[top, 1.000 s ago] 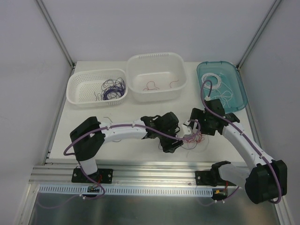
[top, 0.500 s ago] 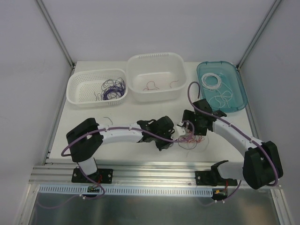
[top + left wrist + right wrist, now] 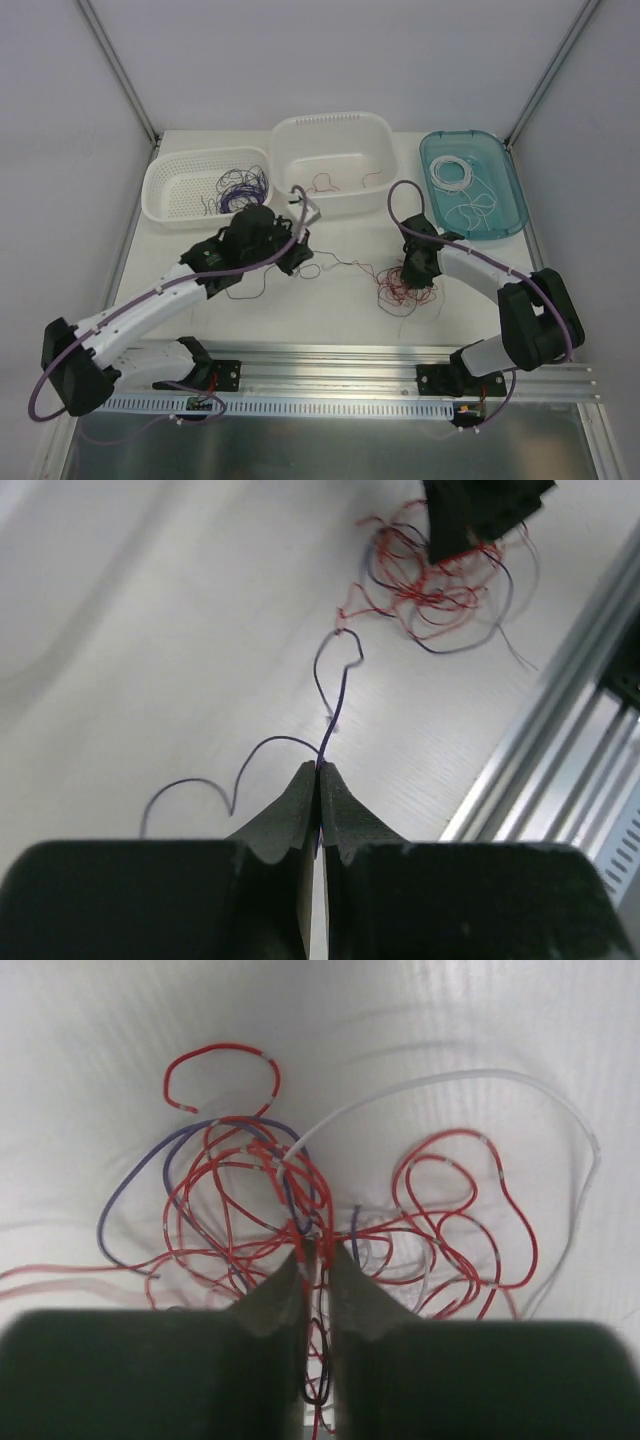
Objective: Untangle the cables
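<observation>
A tangle of thin red, purple and white cables (image 3: 397, 291) lies on the table near its front edge. My right gripper (image 3: 417, 274) presses down into it, shut on several red strands (image 3: 318, 1222) at the tip of its jaws. My left gripper (image 3: 303, 262) stands to the tangle's left, shut on a single purple cable (image 3: 332, 695). That cable runs from the jaws across the table to the tangle (image 3: 436, 580), and its loose end (image 3: 190, 785) curls to the left. The right gripper's black fingers (image 3: 478, 512) show above the tangle in the left wrist view.
At the back stand a white basket (image 3: 170, 178) holding purple cables, a white tub (image 3: 330, 130) with a few red ones and a teal tray (image 3: 505, 190) with white ones. The aluminium rail (image 3: 330, 370) runs along the table's front edge.
My left gripper shut on the purple cable and swung back to the left, drawing it out of the tangle. My right gripper moved a little left and closed on the red strands.
</observation>
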